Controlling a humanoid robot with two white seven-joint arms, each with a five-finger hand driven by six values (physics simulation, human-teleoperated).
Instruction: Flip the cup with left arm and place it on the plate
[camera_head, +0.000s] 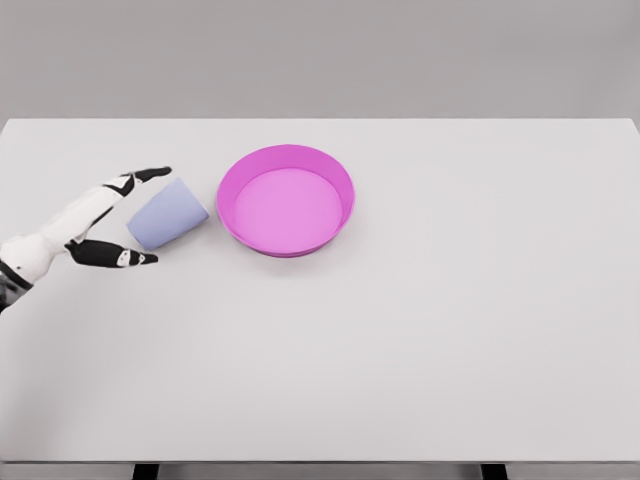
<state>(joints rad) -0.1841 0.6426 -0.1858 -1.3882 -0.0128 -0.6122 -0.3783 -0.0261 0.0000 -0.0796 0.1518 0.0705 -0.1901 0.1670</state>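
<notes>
Cup (167, 214) lies on its side on the table (420, 330), just left of the pink plate (285, 243); left hand (95, 225) is spread wide around its near-left end, fingers not closed. Risk: uneven finger contact could roll the cup right into the plate rim, or a loose grip could drop it mid-flip

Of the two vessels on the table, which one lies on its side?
The cup, pale blue, lies tipped beside the left hand. The pink plate rests flat, open side up.
</notes>
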